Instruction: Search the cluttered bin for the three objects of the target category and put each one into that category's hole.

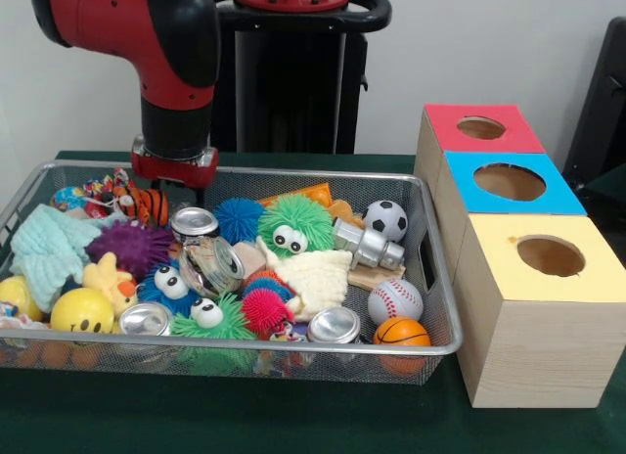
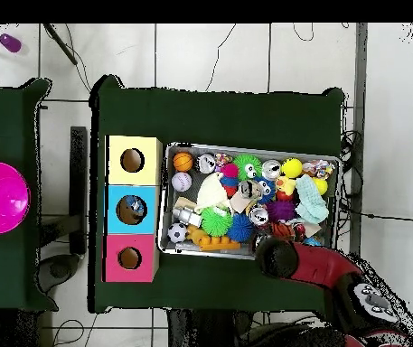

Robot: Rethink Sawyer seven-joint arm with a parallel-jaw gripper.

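Toy-crammed bin (image 1: 445,348), bottle (image 1: 210,267) amid cans (image 1: 334,326); claw (image 1: 176,187) state unclear.

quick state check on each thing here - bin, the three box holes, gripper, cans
bin: full of toys and cans
blue box hole: something inside, seen from overhead
red box hole: looks empty
yellow box hole: looks empty
gripper: low over the bin's far edge, fingers hidden
cans: lying among the toys
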